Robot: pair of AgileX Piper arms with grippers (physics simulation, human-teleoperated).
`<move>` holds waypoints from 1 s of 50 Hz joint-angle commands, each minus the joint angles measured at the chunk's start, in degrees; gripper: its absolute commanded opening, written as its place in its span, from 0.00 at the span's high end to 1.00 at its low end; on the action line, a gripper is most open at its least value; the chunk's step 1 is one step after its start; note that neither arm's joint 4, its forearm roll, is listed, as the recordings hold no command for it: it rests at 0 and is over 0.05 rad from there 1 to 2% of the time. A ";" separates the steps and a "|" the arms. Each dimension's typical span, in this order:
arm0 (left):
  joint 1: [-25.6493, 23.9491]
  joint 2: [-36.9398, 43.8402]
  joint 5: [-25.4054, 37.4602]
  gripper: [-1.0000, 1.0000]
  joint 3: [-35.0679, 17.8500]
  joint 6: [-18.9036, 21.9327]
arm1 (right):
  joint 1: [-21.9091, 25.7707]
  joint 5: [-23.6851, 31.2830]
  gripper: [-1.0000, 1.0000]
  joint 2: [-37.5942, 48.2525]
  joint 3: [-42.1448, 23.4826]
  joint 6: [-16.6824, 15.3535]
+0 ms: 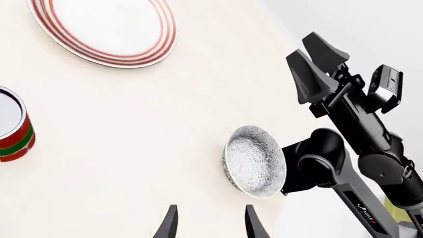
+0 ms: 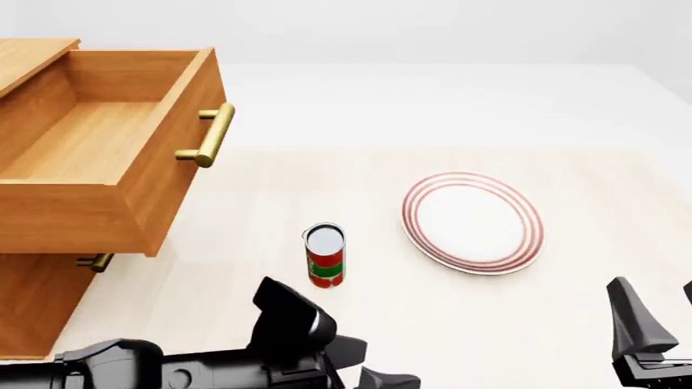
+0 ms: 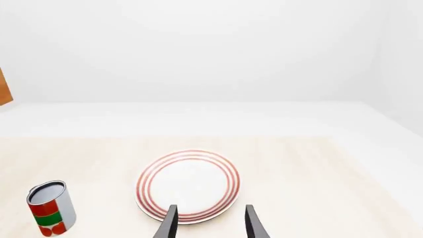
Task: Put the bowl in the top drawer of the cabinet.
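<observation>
The speckled bowl point(image 1: 254, 161) shows only in the left wrist view, sitting on the table close beside a joint of the right arm point(image 1: 357, 148). My left gripper point(image 1: 210, 225) is open and empty, its fingertips point(image 1: 170, 224) a short way from the bowl. The right gripper point(image 1: 319, 62) is raised, away from the bowl. It is open with nothing in it, and its fingers point(image 3: 170, 222) frame the plate in its own view. The top drawer point(image 2: 108, 146) of the cabinet point(image 2: 32, 300) is pulled out and empty. The bowl is out of the front view.
A white plate with red rings point(image 2: 472, 220) lies mid-table right. A red and green can point(image 2: 326, 256) stands upright between plate and cabinet. The drawer's brass handle point(image 2: 214, 136) juts toward the table. The lower drawer's handle point(image 2: 96, 262) peeks out under the open drawer.
</observation>
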 commanded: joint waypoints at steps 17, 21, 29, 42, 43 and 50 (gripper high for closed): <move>-2.61 10.61 -2.02 0.00 -6.17 -3.64 | 0.00 0.00 0.00 -0.01 0.00 0.00; -3.11 12.22 -2.60 0.00 -6.62 -4.31 | 0.01 0.00 0.00 0.01 0.00 -0.02; -3.56 15.34 -2.89 0.00 -8.10 -5.22 | -0.01 0.00 0.00 -0.01 0.00 0.00; -3.63 20.00 -2.99 0.00 -10.36 -5.84 | 0.00 0.00 0.00 0.00 0.00 -0.01; -3.91 20.58 -2.98 0.00 -10.67 -6.23 | 0.00 0.00 0.00 0.00 0.00 0.01; -5.23 22.74 -2.52 0.00 -12.83 -6.47 | 0.00 0.00 0.00 0.01 0.00 -0.01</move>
